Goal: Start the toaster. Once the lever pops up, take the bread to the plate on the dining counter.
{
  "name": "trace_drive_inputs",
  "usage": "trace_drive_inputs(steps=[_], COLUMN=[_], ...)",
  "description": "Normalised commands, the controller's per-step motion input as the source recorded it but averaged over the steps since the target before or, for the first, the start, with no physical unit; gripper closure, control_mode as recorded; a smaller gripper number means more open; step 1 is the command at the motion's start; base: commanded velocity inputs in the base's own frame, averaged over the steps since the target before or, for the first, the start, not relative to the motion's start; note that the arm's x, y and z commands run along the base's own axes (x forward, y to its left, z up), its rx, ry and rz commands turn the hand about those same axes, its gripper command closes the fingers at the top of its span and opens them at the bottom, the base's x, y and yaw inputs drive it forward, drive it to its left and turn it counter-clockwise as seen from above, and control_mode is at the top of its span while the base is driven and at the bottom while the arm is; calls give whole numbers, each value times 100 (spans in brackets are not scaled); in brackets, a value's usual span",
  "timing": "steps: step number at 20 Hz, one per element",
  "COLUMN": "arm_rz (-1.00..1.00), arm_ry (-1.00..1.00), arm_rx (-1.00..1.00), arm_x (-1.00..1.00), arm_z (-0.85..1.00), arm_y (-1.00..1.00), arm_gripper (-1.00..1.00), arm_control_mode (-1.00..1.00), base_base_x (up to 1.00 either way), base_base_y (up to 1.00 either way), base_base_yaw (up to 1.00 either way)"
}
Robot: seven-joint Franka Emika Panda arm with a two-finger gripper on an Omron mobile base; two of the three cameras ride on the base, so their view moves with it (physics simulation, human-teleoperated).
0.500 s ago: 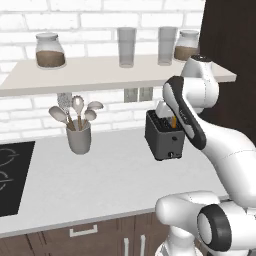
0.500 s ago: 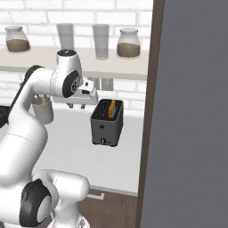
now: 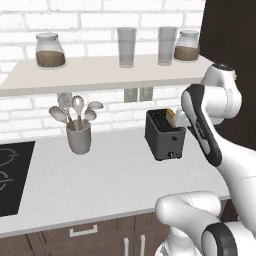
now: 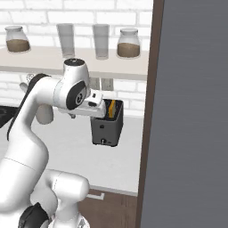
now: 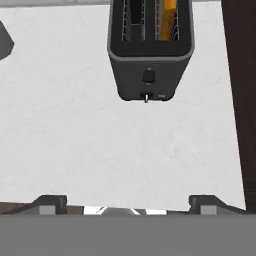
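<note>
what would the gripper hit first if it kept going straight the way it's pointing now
Probably the bare pale countertop in front of the toaster. The open gripper looks down at that patch, with the toaster ahead of its line; depth is unclear.

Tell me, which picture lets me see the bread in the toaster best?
The hand view: it looks down into the toaster, so the bread shows standing in one slot. The left base view shows just its top peeking out beside the arm; the right base view shows a thin yellow edge.
</note>
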Motion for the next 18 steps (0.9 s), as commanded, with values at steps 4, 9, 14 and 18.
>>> trace_drive_inputs(steps=[4, 9, 14, 18], arm_rz=[-18, -6, 0, 2], arm_ry=[0, 0, 0, 0], arm_rx=[0, 3, 1, 0], arm_x=[-3, 21, 26, 59], arm_z=[-40, -11, 0, -1], arm_y=[-40, -23, -5, 17], arm_gripper=[-100, -100, -100, -100], arm_control_mode=[-100, -100, -100, -100], base_base_x=[0, 0, 0, 0], base_base_y=[0, 0, 0, 0], base_base_yaw=[0, 0, 0, 0])
